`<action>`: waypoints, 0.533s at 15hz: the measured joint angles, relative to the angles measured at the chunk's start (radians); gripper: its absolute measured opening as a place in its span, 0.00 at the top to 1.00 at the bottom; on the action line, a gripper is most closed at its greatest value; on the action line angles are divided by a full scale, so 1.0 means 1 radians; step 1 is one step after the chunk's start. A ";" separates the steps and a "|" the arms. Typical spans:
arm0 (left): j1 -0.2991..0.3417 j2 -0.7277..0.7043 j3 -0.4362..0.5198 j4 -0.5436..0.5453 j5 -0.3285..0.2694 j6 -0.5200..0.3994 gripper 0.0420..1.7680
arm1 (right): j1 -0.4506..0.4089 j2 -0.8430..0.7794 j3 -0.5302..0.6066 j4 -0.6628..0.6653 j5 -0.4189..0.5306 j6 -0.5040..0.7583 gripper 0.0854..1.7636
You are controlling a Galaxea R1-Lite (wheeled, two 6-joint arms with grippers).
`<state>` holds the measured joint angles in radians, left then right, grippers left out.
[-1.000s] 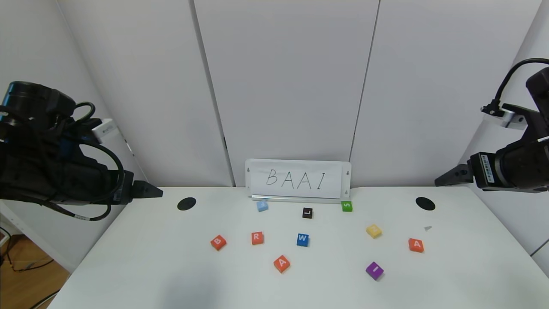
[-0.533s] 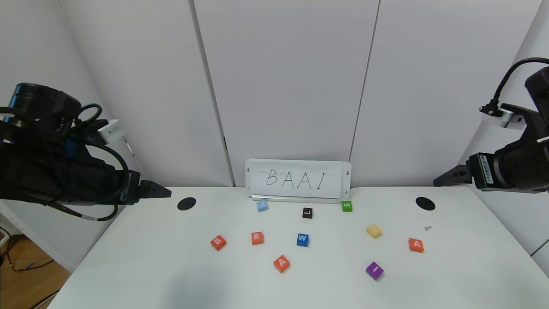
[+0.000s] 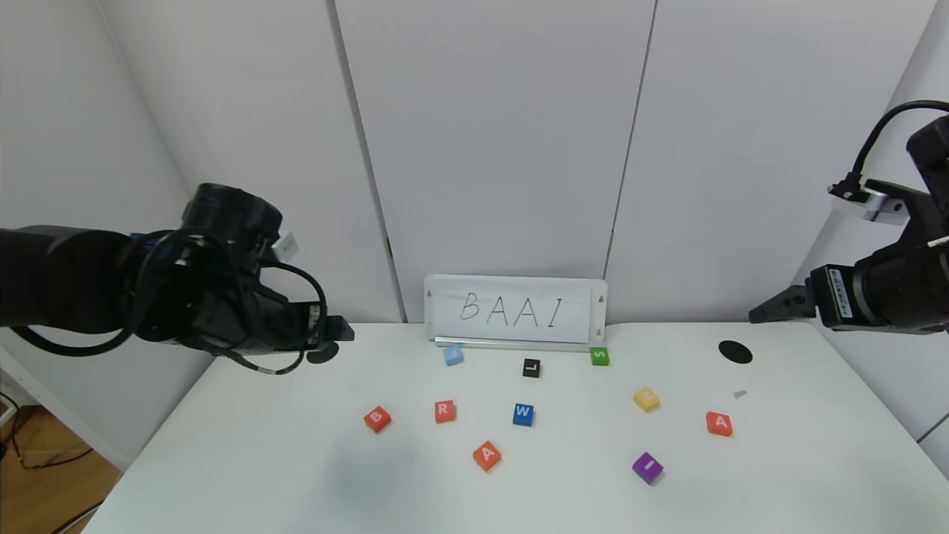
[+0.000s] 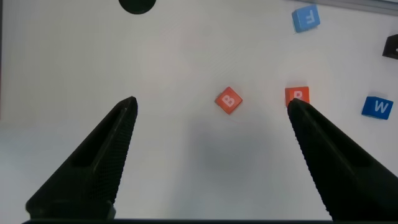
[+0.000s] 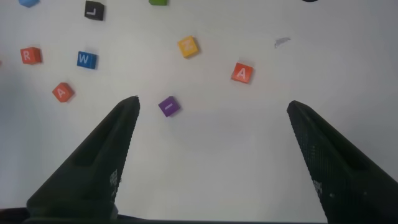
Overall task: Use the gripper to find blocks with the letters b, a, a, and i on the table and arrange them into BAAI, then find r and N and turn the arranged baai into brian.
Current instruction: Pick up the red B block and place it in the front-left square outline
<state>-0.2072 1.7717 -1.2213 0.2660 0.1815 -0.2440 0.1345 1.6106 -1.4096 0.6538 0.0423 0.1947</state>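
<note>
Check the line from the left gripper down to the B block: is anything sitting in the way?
Nothing. In the left wrist view, the open left gripper hovers above the B block, with only bare table between; the R block sits off to one side.

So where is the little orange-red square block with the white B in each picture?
Head view: the orange-red square B block lies left of centre on the white table, left of the orange-red R block.
Left wrist view: it lies between the open left gripper fingers.
Right wrist view: not in it.
Shared landmark: the blue W block.
</note>
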 joint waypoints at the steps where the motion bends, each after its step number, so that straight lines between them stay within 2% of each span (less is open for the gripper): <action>1: -0.018 0.023 -0.003 0.005 0.023 -0.040 0.03 | 0.000 0.000 0.000 0.000 0.000 0.002 0.03; 3: -0.051 0.057 -0.007 0.025 0.066 -0.137 0.03 | 0.000 0.001 0.000 -0.001 0.000 0.002 0.03; 6: -0.109 0.117 -0.041 0.102 0.175 -0.349 0.03 | 0.001 0.003 0.000 -0.001 0.000 0.002 0.03; 8: -0.139 0.148 -0.060 0.120 0.197 -0.449 0.03 | 0.001 0.004 0.000 -0.002 0.000 0.001 0.03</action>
<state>-0.3464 1.9200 -1.2811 0.3860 0.3787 -0.6926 0.1351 1.6145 -1.4096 0.6521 0.0428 0.1962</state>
